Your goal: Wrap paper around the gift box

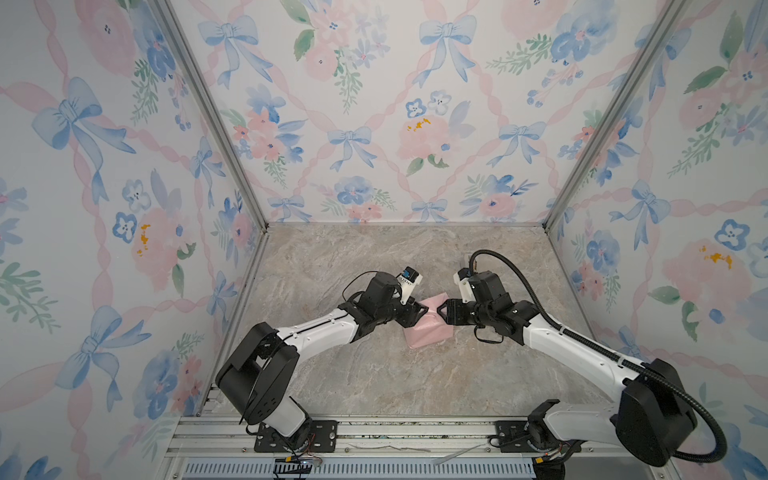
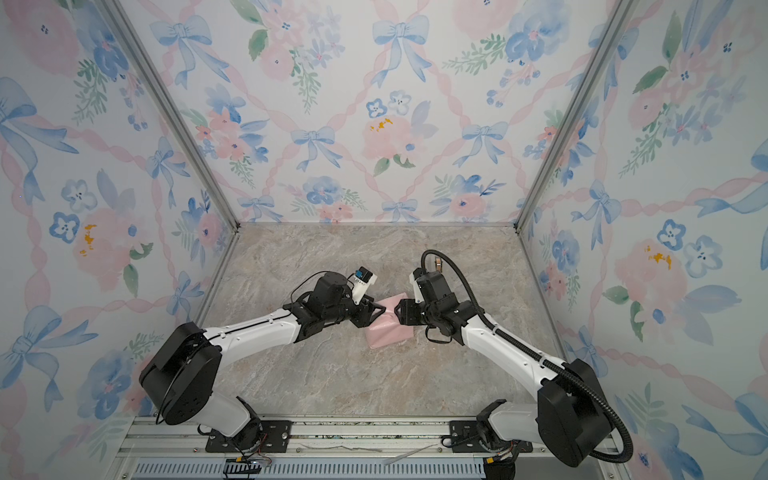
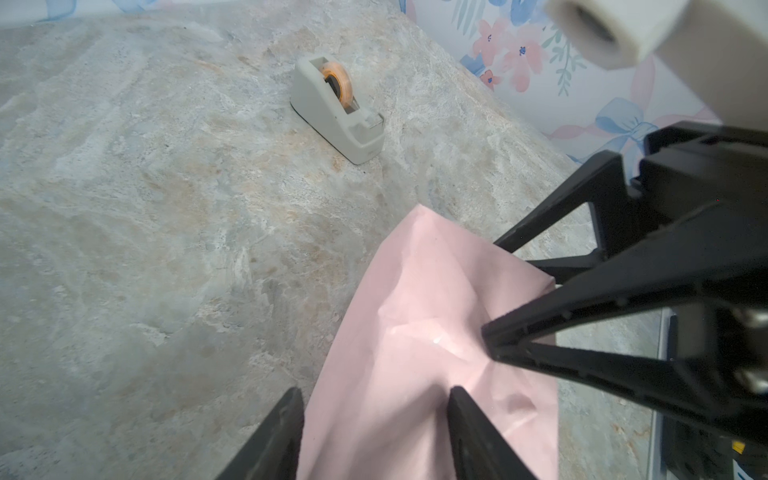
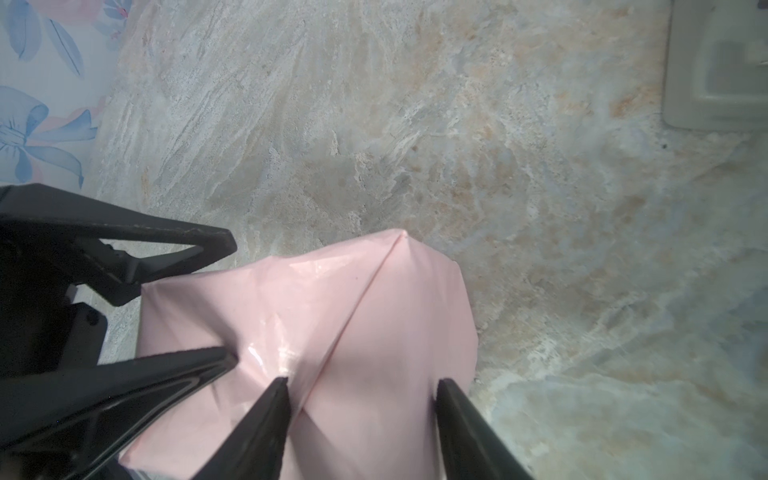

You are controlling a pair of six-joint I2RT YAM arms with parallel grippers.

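The paper (image 1: 428, 332) (image 2: 386, 334) lies pale pink side out, folded into a small parcel on the marble table in both top views. The gift box is hidden under it. My left gripper (image 1: 424, 309) (image 3: 376, 409) and my right gripper (image 1: 440, 311) (image 4: 361, 395) meet tip to tip over the parcel's far part. Each stands open, jaws apart. One finger of each rests on the creased top of the paper (image 3: 415, 291) (image 4: 395, 299), the other at its edge. The right gripper's fingers (image 3: 582, 316) press on the paper in the left wrist view.
A beige tape dispenser (image 3: 332, 108) (image 4: 715, 70) with an orange-cored roll stands on the table behind the right wrist, right of the table's centre. Flowered walls close the table on three sides. The arm bases sit on the rail at the front edge (image 1: 374, 432).
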